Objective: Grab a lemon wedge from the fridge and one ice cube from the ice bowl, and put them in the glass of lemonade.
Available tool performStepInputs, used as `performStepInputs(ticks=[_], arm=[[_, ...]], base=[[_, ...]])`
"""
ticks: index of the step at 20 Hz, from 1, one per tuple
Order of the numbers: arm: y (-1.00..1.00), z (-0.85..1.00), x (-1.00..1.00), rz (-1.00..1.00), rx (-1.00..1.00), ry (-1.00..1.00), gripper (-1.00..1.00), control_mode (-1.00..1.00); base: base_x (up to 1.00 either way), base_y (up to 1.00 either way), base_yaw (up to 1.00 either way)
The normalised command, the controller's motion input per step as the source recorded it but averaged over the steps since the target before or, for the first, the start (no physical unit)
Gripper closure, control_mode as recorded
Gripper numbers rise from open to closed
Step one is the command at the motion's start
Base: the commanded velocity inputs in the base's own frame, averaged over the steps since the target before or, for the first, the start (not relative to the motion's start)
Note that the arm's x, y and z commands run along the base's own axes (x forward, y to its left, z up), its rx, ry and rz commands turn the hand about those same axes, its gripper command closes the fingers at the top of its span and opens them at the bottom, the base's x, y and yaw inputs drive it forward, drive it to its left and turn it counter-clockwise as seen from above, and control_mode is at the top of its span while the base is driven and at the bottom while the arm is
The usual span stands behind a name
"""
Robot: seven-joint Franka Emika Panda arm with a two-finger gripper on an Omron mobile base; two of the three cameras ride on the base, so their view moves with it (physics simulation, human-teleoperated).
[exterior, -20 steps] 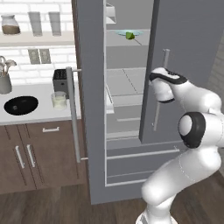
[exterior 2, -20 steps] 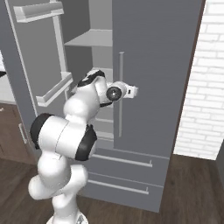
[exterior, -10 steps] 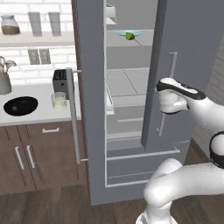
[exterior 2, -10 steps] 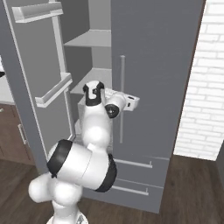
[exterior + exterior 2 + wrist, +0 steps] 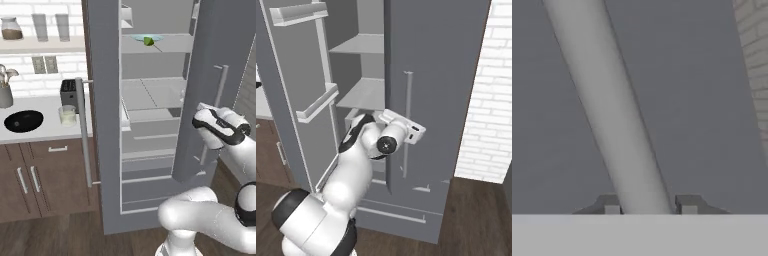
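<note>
The gripper is clamped on the right door's handle, a finger on either side of the bar. That fridge stands open. Its upper shelf holds the wedge. Left of the fridge, the lemonade and bowl sit on the counter.

Light is even, soft and diffuse, with no clear source and only faint shadows inside the fridge. No glare shows. The base views are slightly soft; the hand view is too, the door handle clear at its edges.
</note>
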Motion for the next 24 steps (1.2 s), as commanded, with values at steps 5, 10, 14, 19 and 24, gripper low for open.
performStepInputs(ticks=[5,10,14,19,24], arm=[[-0.83,0.93,-0.92,0.00,0.19,0.16,1.00,-1.00],[-0.86,0.78,-0.99,0.00,0.18,0.12,1.00,-1.00],[-0.90,0.56,-1.00,0.00,0.16,0.08,1.00,-1.00],[0.27,0.40,-0.92,0.11,-0.02,0.01,1.00,-1.00],[1.00,0.20,-0.09,0.28,-0.25,0.17,1.00,-1.00]], base=[[0.00,0.00,0.00],[0.00,0.00,0.00],[0.00,0.00,0.00],[0.00,0.00,0.00],[0.00,0.00,0.00]])
